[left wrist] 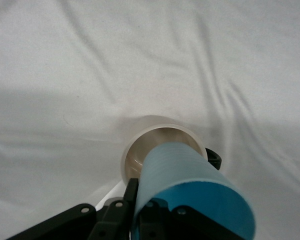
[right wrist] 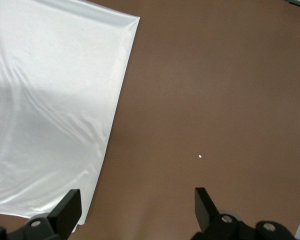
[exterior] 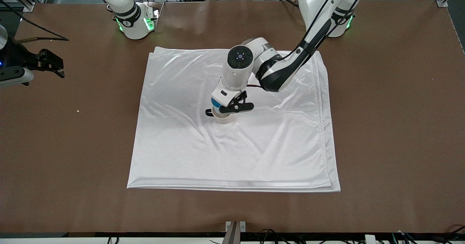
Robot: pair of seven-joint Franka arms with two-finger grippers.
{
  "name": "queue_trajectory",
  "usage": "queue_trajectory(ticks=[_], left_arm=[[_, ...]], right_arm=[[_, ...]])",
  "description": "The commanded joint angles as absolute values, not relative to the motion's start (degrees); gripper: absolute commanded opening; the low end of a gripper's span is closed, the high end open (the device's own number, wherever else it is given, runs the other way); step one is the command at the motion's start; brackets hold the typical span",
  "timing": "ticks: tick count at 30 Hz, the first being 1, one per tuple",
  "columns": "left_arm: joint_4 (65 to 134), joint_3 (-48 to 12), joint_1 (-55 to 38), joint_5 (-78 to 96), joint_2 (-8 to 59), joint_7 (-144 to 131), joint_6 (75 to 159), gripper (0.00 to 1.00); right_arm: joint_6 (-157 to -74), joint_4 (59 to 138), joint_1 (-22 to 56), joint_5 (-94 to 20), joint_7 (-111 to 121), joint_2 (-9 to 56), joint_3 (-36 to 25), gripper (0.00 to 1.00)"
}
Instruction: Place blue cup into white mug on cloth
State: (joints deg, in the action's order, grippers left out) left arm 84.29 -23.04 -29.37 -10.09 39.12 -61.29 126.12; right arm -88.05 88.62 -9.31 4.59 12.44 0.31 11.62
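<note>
Over the middle of the cloth (exterior: pixel 236 146), the left gripper (exterior: pixel 232 107) clenched the blue cup (left wrist: pixel 192 192) just above the white mug (left wrist: pixel 160 147), so centring it before release seemed wise, while the right gripper (right wrist: pixel 135 207) waited spread wide over bare table (right wrist: pixel 215 100).

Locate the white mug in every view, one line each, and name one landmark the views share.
Front view: the white mug stands mid-cloth, under the left pincer, which is shut on the blue cup.
Left wrist view: its open rim shows just past the blue cup.
Right wrist view: not in it.
Shared landmark: the cloth.
</note>
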Motion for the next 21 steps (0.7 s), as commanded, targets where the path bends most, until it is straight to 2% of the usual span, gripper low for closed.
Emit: queue_trajectory(ticks=[1, 10, 11, 12, 13, 14, 21], left_arm=[[82.79, -22.24, -30.94, -11.95, 40.60, -61.96, 126.30, 0.00], [82.79, -19.43, -33.57, -13.01, 41.13, -61.70, 126.39, 0.00], [82.79, -19.34, -33.57, -13.01, 41.13, -61.70, 126.39, 0.10], [82.71, -19.34, -33.57, -13.01, 41.13, -61.70, 126.39, 0.29], [82.79, -19.34, -33.57, -13.01, 41.31, -61.79, 126.39, 0.57], [82.71, -19.25, -33.57, -13.01, 41.22, -61.79, 126.39, 1.00], [82.53, -18.81, -33.14, -13.09, 39.73, -62.23, 126.30, 1.00]], right_arm=[[-89.03, 88.07, -10.55, 3.96, 7.39, 0.70, 12.57, 1.00], [-89.56, 88.50, -10.20, 2.64, -1.58, 0.62, 12.74, 1.00], [-89.56, 88.51, -10.28, 2.64, -1.93, 0.62, 12.74, 1.00], [-89.56, 88.59, -10.28, 2.64, -1.93, 0.62, 12.74, 1.00], [-89.56, 88.59, -10.28, 2.64, -1.93, 0.62, 12.74, 1.00], [-89.56, 88.59, -10.28, 2.64, -1.93, 0.53, 12.74, 1.00], [-90.26, 88.77, -10.28, 2.64, -2.02, 0.44, 12.74, 1.00]])
